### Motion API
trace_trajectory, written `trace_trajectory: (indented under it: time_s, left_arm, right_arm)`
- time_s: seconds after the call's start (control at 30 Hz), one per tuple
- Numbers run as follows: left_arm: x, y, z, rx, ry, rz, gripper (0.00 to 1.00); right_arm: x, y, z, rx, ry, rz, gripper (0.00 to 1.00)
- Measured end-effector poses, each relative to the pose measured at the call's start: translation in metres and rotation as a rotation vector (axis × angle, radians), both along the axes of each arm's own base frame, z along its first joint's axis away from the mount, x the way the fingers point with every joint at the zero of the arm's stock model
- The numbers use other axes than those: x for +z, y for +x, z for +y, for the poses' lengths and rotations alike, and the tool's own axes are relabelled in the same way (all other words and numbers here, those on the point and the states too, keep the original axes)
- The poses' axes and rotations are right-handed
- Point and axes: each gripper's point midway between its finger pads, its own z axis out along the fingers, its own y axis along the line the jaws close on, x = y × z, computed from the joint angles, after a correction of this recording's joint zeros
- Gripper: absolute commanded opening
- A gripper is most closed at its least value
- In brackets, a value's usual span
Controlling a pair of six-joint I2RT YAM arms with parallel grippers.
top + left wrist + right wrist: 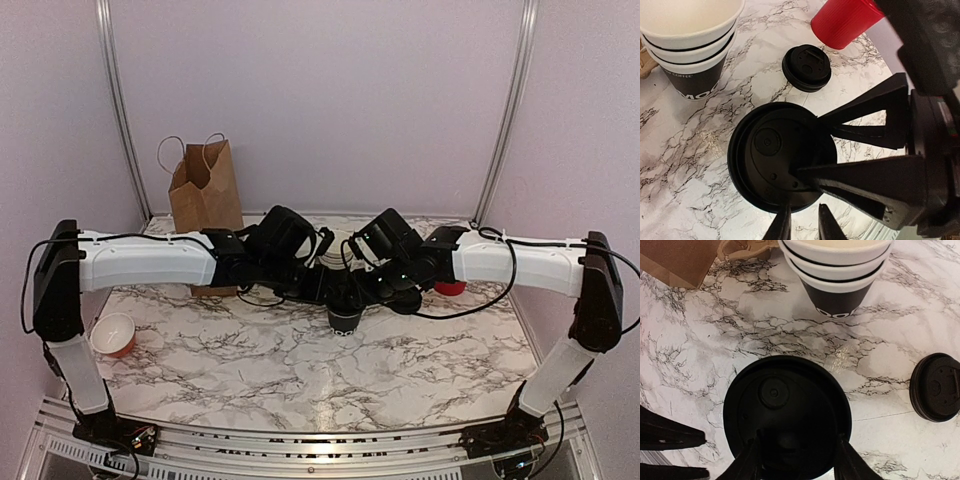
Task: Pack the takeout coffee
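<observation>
Near the middle of the marble table, upright and closed with its lid: the takeout coffee, long axis straight up. Directly above it, from the right side: the right gripper, fingers apart and laid over the near part of the lid, one toward each side. Not possible to say from these views whether clamped on the lid or only resting against it. Just beside the cup on the other side: the left gripper, fingers a little apart, nothing between them, tips close to the lid rim but seemingly not in contact.

Decisive for the coming move: the way from the cup to the paper bag. Standing upright, handles up, at the back left of the table, well apart from the cup. So, probably, first a firm hold on the cup, then straight up along its axis, then back and to the left, over the bag mouth. Nearer to the bag: the left arm. Set on the cup, however: the right one, with a longer reach across and the left arm in the path. Worth keeping level during the carry, lid upward.

Behind the cup, to be avoided: a stack of lidless cups and a loose lid.
</observation>
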Motion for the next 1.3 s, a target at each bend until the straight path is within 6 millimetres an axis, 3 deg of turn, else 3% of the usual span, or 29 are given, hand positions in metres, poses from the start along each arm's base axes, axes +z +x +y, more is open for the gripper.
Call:
trace_trajectory:
  time_s: [0.07,0.23,0.3,0.37,0.43,0.5,0.63,0.73,0.87,0.97,1.07,1.3]
  left_arm:
    - [0.016,0.000,0.007,0.009,-0.008,-0.020,0.20]
    - [0.077,-0.001,0.013,0.017,-0.103,-0.096,0.20]
    - [0.090,0.000,0.014,0.019,-0.126,-0.113,0.20]
    - [0.089,0.001,0.013,0.020,-0.127,-0.113,0.20]
    - [0.074,0.003,0.010,0.022,-0.111,-0.098,0.19]
    - [0.044,0.005,0.006,0.021,-0.068,-0.064,0.18]
    - [-0.037,0.000,0.008,0.018,0.062,0.049,0.18]
    - [-0.065,-0.003,0.009,0.019,0.106,0.089,0.18]
    - [-0.079,-0.006,0.013,0.022,0.137,0.108,0.18]
    - [-0.067,-0.003,0.012,0.027,0.118,0.087,0.19]
    - [-0.038,-0.002,0.015,0.036,0.080,0.049,0.19]
    - [0.053,0.002,0.023,0.067,-0.071,-0.083,0.20]
  right_arm:
    - [0.000,0.000,0.000,0.000,0.000,0.000,0.47]
    - [0.000,0.001,0.001,-0.001,0.002,-0.002,0.47]
    - [-0.001,0.001,0.002,0.000,0.004,-0.004,0.47]
    - [-0.001,0.002,0.002,0.000,0.006,-0.004,0.47]
    - [-0.001,0.002,0.003,0.000,0.007,-0.005,0.47]
    - [-0.001,0.002,0.003,0.000,0.007,-0.005,0.47]
    - [-0.001,0.007,-0.003,-0.027,-0.009,-0.018,0.47]
    - [0.000,0.008,-0.003,-0.026,-0.003,-0.017,0.47]
    - [0.000,0.005,0.001,-0.013,0.002,-0.015,0.47]
    - [0.000,0.005,0.001,-0.013,0.002,-0.014,0.47]
    - [0.000,0.005,0.001,-0.015,0.002,-0.014,0.47]
    - [0.000,0.005,0.001,-0.013,0.002,-0.015,0.47]
